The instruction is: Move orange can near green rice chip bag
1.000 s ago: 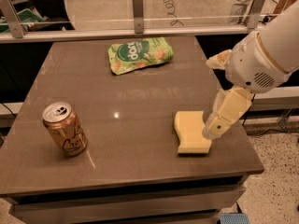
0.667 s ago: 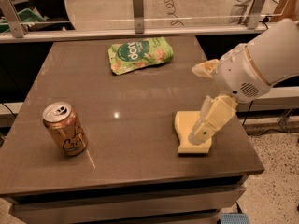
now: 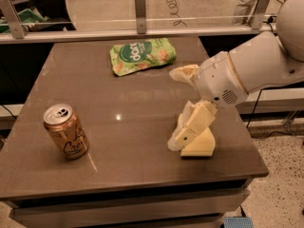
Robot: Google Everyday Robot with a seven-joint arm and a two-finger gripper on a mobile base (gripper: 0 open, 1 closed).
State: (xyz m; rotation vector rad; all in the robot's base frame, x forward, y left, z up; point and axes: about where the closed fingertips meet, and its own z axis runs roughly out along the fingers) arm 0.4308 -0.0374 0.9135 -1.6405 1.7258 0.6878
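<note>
The orange can (image 3: 65,130) stands upright at the front left of the brown table (image 3: 128,103). The green rice chip bag (image 3: 142,55) lies flat at the table's back middle, far from the can. My gripper (image 3: 174,109) hangs over the right half of the table on a white arm (image 3: 256,65) that comes in from the right. It is open and empty, with one finger (image 3: 192,127) pointing down-left and the other (image 3: 183,73) pointing left. The gripper is well to the right of the can and in front of the bag.
A pale yellow sponge (image 3: 202,146) lies at the table's front right, partly behind my lower finger. A glass rail with posts (image 3: 140,11) runs behind the table. The floor drops away to the right of the table's edge.
My arm and gripper have moved left, from the table's right edge to over the sponge and further toward the middle. The can, bag and sponge have not moved.
</note>
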